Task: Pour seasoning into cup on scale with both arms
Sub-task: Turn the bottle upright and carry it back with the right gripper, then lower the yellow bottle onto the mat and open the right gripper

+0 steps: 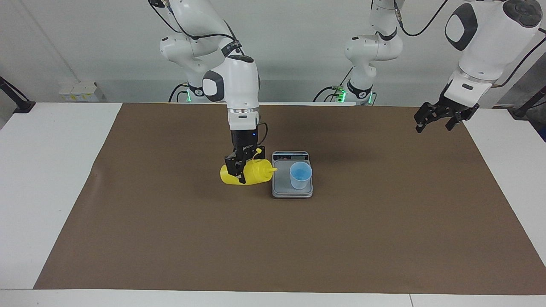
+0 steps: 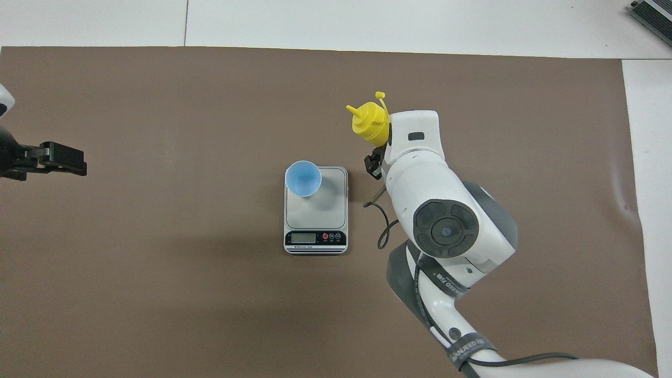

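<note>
Right gripper (image 1: pixel 239 169) of mine squeezes the bright yellow plastic squeeze bottle (image 1: pixel 251 174), tipped sideways beside the flat silver scale (image 1: pixel 292 189). Left gripper (image 1: pixel 439 116) waits with fingers apart.

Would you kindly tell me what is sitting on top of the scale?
Only the blue cup stands on the scale, at the end farther from its display. The platform around the cup is bare.

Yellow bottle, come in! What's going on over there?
Right gripper shut on yellow bottle, tilted beside scale. Left gripper open, waiting. Cup on scale. Path clear.
</note>
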Controlling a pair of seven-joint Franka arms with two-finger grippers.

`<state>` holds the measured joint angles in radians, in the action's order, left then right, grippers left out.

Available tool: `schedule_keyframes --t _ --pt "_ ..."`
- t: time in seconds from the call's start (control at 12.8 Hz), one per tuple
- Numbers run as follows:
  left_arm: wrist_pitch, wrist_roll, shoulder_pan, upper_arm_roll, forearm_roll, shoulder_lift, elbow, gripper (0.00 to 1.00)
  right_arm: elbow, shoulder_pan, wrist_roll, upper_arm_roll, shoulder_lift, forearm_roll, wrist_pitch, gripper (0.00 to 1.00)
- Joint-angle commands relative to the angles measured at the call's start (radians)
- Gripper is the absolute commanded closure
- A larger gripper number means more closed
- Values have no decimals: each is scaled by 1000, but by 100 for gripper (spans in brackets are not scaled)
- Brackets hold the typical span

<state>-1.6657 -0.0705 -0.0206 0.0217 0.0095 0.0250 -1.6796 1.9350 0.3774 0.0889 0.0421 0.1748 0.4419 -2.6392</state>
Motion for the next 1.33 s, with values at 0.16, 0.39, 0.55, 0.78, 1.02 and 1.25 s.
schedule_keyframes --t 0.16,0.39,0.55,0.78,1.02,1.25 --pt "6 -8 5 1 -11 21 -14 0 9 -72 251 9 -49 -265 -4 73" --pt "6 -8 5 1 -11 21 -14 0 15 -121 395 7 -63 -388 -2 73" --pt "6 -8 5 1 -11 21 -14 0 42 -155 513 7 -93 -500 -1 73" --pt "6 -8 5 1 -11 21 -14 0 117 -201 717 7 -158 -682 4 73" --pt "6 -8 5 1 -11 21 -14 0 142 -279 1045 4 -187 -973 86 73" --pt "6 -8 5 1 -11 21 -14 0 224 -365 1265 4 -233 -1185 119 73"
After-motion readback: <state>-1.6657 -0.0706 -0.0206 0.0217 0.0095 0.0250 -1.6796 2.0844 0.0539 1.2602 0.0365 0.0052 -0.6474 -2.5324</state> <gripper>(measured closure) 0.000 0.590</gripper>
